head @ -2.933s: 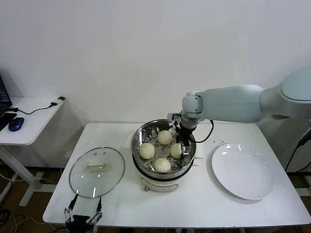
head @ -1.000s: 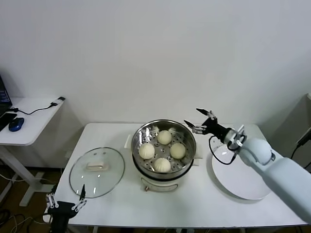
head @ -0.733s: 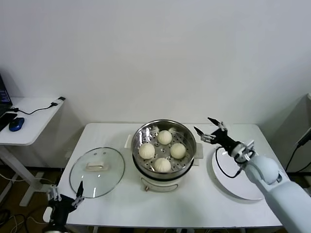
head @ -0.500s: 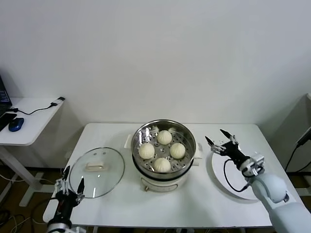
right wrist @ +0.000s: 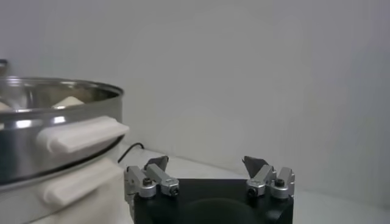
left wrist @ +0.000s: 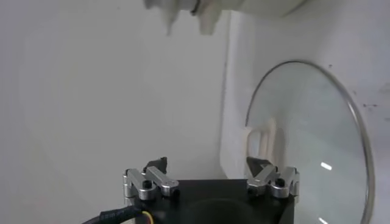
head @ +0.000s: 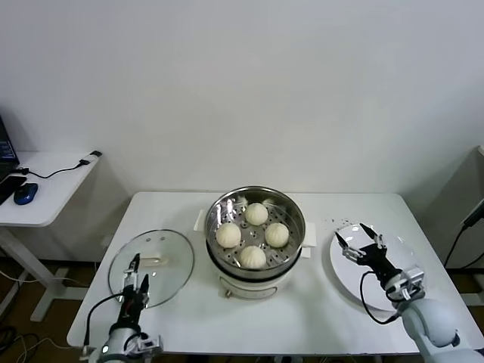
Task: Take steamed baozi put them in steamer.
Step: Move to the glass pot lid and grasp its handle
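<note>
Several cream-white baozi (head: pixel 257 213) (head: pixel 228 235) (head: pixel 277 234) (head: pixel 252 257) sit on the perforated tray inside the shiny steel steamer (head: pixel 291 204) at the table's middle. The steamer's rim and white handle also show in the right wrist view (right wrist: pixel 79 134), with a baozi top (right wrist: pixel 70 101) showing above the rim. My right gripper (head: pixel 358 241) is open and empty, well above the white plate (head: pixel 378 291), right of the steamer. My left gripper (head: pixel 138 274) is open and empty at the table's front left, over the glass lid's near edge.
A round glass lid (head: pixel 166 253) lies flat left of the steamer; it also shows in the left wrist view (left wrist: pixel 304 140). A side desk (head: pixel 53 185) with a blue mouse and cable stands at far left. The wall is close behind the table.
My right arm has pulled out of the steamer, leaving a baozi inside, and swung right to the plate. My left gripper has moved over the lid.
</note>
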